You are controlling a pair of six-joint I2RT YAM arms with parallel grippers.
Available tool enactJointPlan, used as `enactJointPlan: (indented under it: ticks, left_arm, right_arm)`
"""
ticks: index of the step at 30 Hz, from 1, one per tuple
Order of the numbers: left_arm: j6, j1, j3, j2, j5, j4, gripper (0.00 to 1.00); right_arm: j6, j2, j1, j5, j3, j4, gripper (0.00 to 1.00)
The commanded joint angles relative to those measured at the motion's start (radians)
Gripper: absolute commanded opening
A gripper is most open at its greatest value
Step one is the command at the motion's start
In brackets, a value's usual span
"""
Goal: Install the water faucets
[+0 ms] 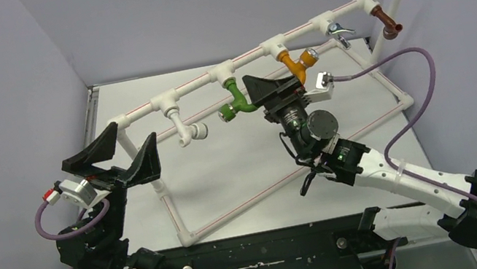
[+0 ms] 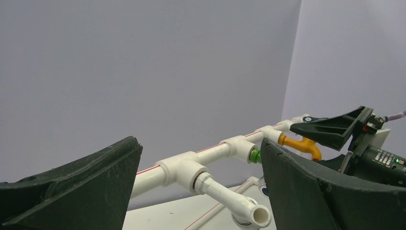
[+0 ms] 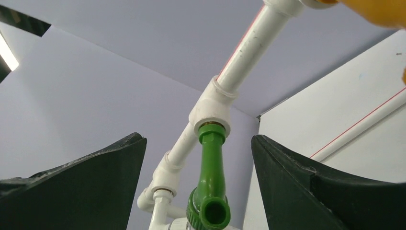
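Note:
Several faucets hang from the top rail of the white pipe frame (image 1: 142,107): white (image 1: 187,130), green (image 1: 236,102), orange (image 1: 296,64), silver (image 1: 339,29) and brown (image 1: 387,21). My right gripper (image 1: 274,91) is open just right of the green faucet. In the right wrist view the green faucet (image 3: 210,182) hangs from its tee between my spread jaws (image 3: 198,140), touching neither. My left gripper (image 1: 119,155) is open and empty at the frame's left end. In the left wrist view (image 2: 200,146) the white faucet (image 2: 234,199) points toward it, with the green (image 2: 255,155) and orange (image 2: 304,143) faucets beyond.
The frame's lower pipes with red stripes (image 1: 288,177) lie on the white table, forming a rectangle under both arms. Grey walls close in the back and sides. A purple cable (image 1: 410,119) loops from the right wrist. A black base plate (image 1: 264,256) spans the near edge.

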Motion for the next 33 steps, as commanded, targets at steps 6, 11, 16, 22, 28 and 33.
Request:
enactJointPlan:
  ticks: [6, 11, 16, 22, 28, 33]
  left_arm:
    - [0.01, -0.007, 0.01, 0.008, 0.002, 0.02, 0.94]
    - [0.01, -0.006, 0.012, 0.008, 0.003, 0.021, 0.94]
    - [0.01, -0.007, 0.011, 0.005, 0.003, 0.02, 0.94]
    - [0.009, -0.006, 0.012, 0.006, 0.003, 0.02, 0.94]
    - [0.008, -0.006, 0.011, 0.008, 0.003, 0.021, 0.94]
    - [0.008, -0.006, 0.011, 0.007, 0.004, 0.021, 0.94]
  right_arm:
    - [-0.537, -0.085, -0.012, -0.255, 0.038, 0.09, 0.85]
    - [-0.803, -0.074, -0.023, -0.422, 0.138, -0.036, 0.87]
    - [-1.16, -0.078, -0.023, -0.545, 0.229, -0.19, 0.89]
    - [-1.515, -0.109, -0.023, -0.716, 0.3, -0.372, 0.89]
    - [-1.891, -0.134, -0.022, -0.823, 0.308, -0.604, 0.88]
    - [-2.085, -0.135, -0.021, -0.786, 0.309, -0.7, 0.88]
